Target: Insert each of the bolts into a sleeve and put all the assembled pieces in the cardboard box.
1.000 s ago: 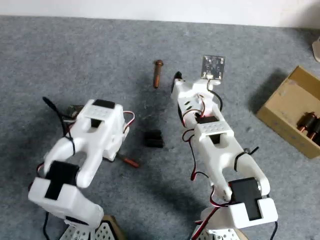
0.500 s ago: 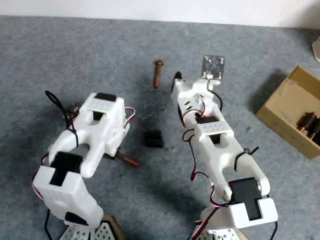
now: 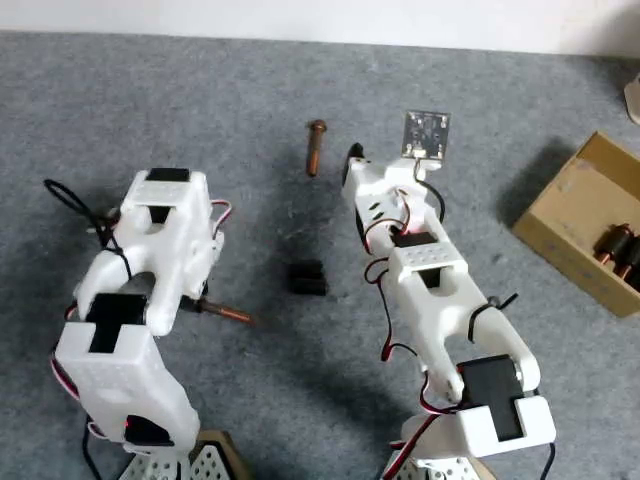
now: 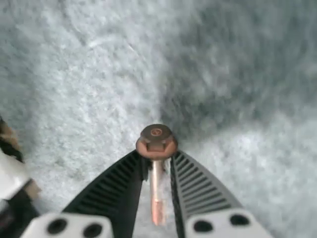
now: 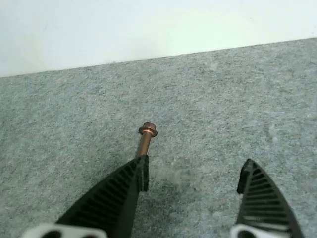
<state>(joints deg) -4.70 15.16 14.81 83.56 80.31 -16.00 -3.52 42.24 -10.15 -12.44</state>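
My left gripper (image 4: 157, 163) is shut on a copper bolt (image 4: 156, 144), its head just beyond the fingertips and its shaft between the fingers. From above, that bolt's shaft (image 3: 228, 314) sticks out from under the left arm. A second copper bolt (image 3: 315, 147) lies on the grey carpet at the back centre. My right gripper (image 5: 194, 171) stands open just short of it, one fingertip beside the bolt's (image 5: 145, 139) shaft. Two black sleeves lie between the two arms. The cardboard box (image 3: 575, 215) sits at the right edge with assembled pieces (image 3: 618, 250) inside.
The right arm (image 3: 430, 290) stretches from the front toward the back centre. A white wall borders the carpet's far side. A pale object (image 3: 633, 100) peeks in at the right edge above the box.
The left arm has swung to the left and turned, carrying the bolt away from the black sleeves. The right arm has not moved.
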